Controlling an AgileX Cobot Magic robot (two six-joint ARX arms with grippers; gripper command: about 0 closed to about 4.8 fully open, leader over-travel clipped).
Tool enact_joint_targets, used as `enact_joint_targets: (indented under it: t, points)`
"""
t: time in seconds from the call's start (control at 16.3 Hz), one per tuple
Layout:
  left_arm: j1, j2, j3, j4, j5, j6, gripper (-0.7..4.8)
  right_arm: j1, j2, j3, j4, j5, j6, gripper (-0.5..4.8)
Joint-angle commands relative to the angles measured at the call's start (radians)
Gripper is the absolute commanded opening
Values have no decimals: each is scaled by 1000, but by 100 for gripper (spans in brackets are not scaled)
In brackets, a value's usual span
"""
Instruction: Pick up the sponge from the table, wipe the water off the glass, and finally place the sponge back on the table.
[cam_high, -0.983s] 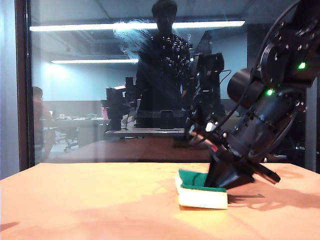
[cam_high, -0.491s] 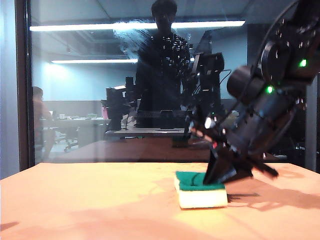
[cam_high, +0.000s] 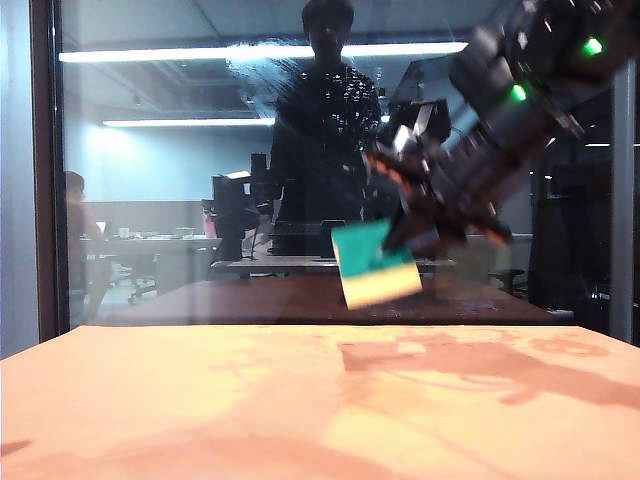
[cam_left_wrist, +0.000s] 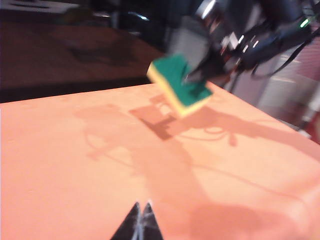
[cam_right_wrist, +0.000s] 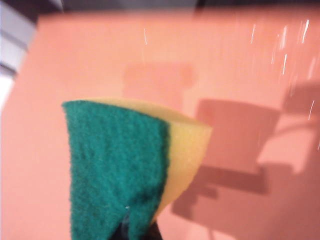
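The sponge (cam_high: 375, 262), pale yellow foam with a green scouring face, hangs tilted in the air above the table (cam_high: 200, 400), in front of the glass (cam_high: 160, 200). My right gripper (cam_high: 408, 236) is shut on its right end. In the right wrist view the sponge (cam_right_wrist: 120, 165) fills the foreground, with the gripper (cam_right_wrist: 136, 231) pinching its near edge. The left wrist view shows the sponge (cam_left_wrist: 180, 85) lifted over its shadow. A whitish streaky smear of water (cam_high: 265, 75) sits high on the glass. My left gripper (cam_left_wrist: 141, 206) is shut and empty, low over the table's near side.
A dark frame edge (cam_high: 42, 170) runs up the left side of the glass, which reflects a standing person's dark silhouette (cam_high: 325, 130) and office desks. The right arm's shadow (cam_high: 480, 365) falls on the tabletop.
The right gripper has lifted the sponge off the table, up and a little to the left, and tilted it. The left gripper has stayed where it was.
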Motion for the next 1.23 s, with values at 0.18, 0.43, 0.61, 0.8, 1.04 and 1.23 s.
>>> enact_joint_targets:
  t: [0.18,0.43,0.61,0.8,1.04,1.23]
  points:
    - [0,1,1,-8,-109,4,-6,-16,-7,171,33,105,-94,-7]
    - [0,1,1,3,-149,8,-6,-46,-6,240,173,123,-103,-7]
    - [0,1,1,29,-180,11,-6,-76,-6,245,324,142,-116,-7]
    - [0,1,1,69,-190,11,-6,-100,-6,246,413,138,-172,-7]
    - [0,1,1,96,-187,11,-6,-108,42,356,426,137,-200,-7]
    - [-1,1,2,97,-188,11,-6,-110,100,477,402,134,-200,-7]
